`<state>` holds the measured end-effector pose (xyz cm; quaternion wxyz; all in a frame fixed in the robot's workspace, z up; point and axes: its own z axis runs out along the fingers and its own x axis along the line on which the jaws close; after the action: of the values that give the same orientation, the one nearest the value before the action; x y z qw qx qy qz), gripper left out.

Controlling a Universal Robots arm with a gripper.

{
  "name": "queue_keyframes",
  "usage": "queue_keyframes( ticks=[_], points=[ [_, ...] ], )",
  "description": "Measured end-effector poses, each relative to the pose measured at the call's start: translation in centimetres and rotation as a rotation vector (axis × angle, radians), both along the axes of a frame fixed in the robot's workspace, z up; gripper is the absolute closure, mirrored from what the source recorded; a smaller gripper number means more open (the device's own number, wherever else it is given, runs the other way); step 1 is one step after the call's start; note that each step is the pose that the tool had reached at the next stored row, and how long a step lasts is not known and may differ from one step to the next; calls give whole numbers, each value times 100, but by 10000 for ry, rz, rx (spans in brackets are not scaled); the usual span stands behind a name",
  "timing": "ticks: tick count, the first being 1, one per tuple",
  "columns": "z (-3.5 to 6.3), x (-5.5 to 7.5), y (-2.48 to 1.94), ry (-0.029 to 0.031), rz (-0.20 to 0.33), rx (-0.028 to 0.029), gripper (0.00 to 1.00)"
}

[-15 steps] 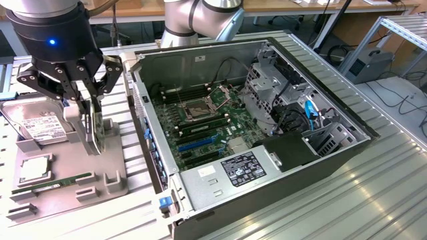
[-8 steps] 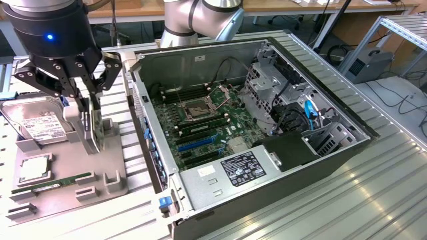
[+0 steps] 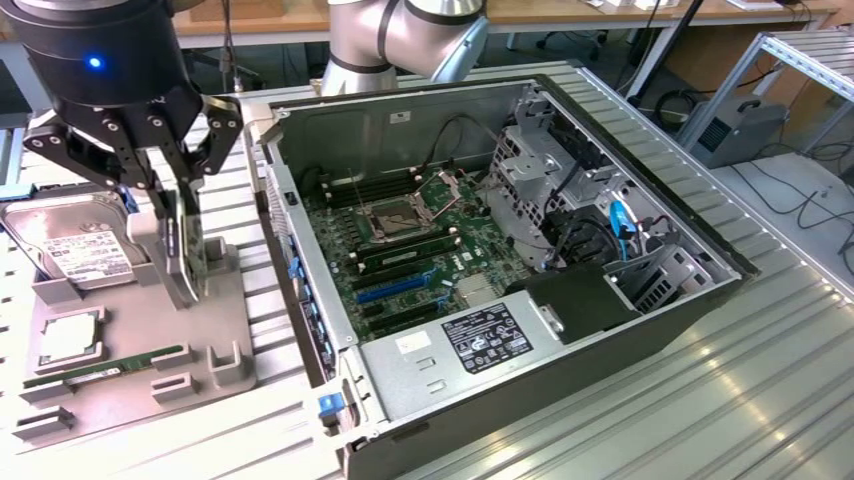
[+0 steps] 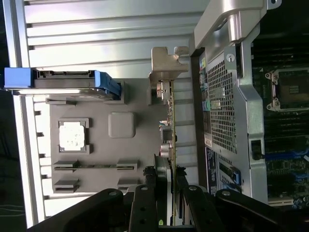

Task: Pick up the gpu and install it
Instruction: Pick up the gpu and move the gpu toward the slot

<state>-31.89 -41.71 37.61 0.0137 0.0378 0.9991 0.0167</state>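
The gpu point(image 3: 182, 250) is a thin dark card with a silver bracket, held on edge and hanging downward over the grey tray point(image 3: 227, 330) at the exterior view's left. My gripper point(image 3: 171, 190) is shut on its upper part, one finger on each face. In the wrist view the gpu point(image 4: 168, 121) shows edge-on, its silver bracket point(image 4: 164, 65) at the far end, and my gripper point(image 4: 164, 186) clamps the near end. I cannot tell whether its lower edge is free of the tray.
The tray also carries a hard drive point(image 3: 80, 250), a CPU point(image 3: 70, 340) and a green memory stick point(image 3: 107, 367). The open computer case point(image 3: 320, 310) lies to the exterior view's right, motherboard point(image 3: 400, 250) and blue slot point(image 3: 391, 289) exposed. Its perforated rear panel point(image 4: 222, 101) is beside the card.
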Motion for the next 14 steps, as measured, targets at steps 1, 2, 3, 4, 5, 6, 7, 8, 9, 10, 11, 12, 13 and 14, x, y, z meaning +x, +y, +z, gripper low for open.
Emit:
queue_keyframes(
  ticks=[1, 2, 3, 4, 5, 6, 7, 8, 9, 10, 11, 12, 13, 14],
  points=[
    [7, 0, 0, 0, 0, 0, 73],
    [14, 0, 0, 0, 0, 0, 73],
    [25, 0, 0, 0, 0, -1, 73],
    [31, 0, 0, 0, 0, 0, 73],
    [38, 0, 0, 0, 0, -1, 73],
    [43, 0, 0, 1, 0, 0, 73],
    [49, 0, 0, 0, 0, -1, 73],
    [55, 0, 0, 0, 0, 0, 73],
    [61, 0, 0, 1, 0, -1, 73],
    [67, 0, 0, 1, 0, -1, 73],
    [72, 0, 0, 0, 0, 0, 73],
    [79, 0, 0, 0, 0, 0, 73],
    [85, 0, 0, 0, 0, 0, 73],
    [92, 0, 0, 0, 0, 0, 73]
  ],
)
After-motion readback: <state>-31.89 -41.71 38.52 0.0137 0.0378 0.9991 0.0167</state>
